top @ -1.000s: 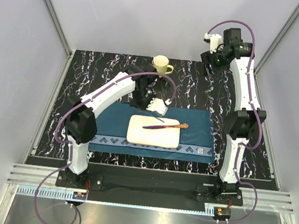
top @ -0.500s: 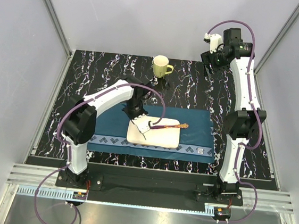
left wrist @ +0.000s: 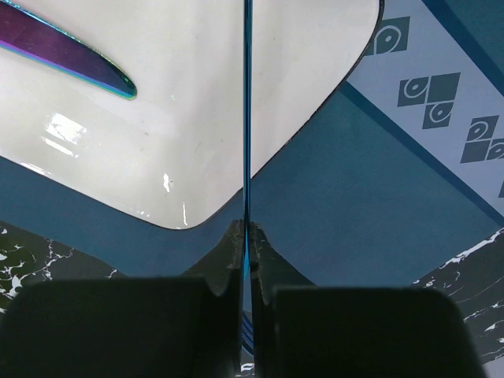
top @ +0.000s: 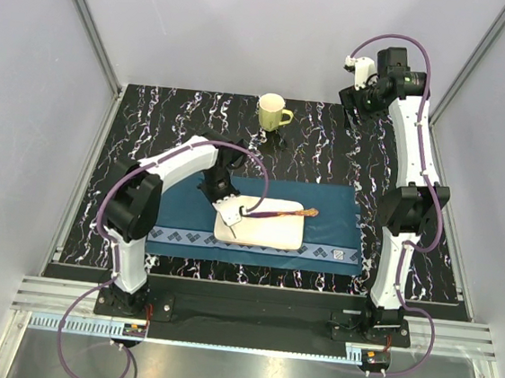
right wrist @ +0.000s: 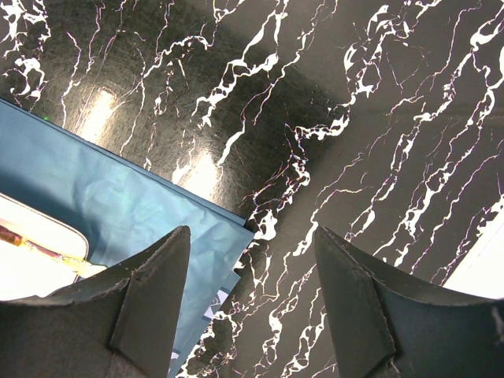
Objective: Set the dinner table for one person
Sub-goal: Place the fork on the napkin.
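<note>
The left gripper point(top: 232, 216) is clamped shut on a thin blue-tinted utensil point(left wrist: 246, 118). The left wrist view shows it edge-on, its long axis running straight out from the jaws across the near-left corner of the white plate point(top: 270, 236). The plate sits on a blue placemat point(top: 331, 214) at the middle of the near edge of the worktop point(top: 160, 125). A purple utensil point(top: 277, 213) already lies lengthwise across the plate. The bare strip of placemat to the plate's left lies just beside the left gripper, but this arm is lowering the piece onto the plate. The right gripper point(right wrist: 252, 260) hangs open and empty over the worktop's far right corner, well apart. A mug point(top: 272, 113) stands at the far edge.
</note>
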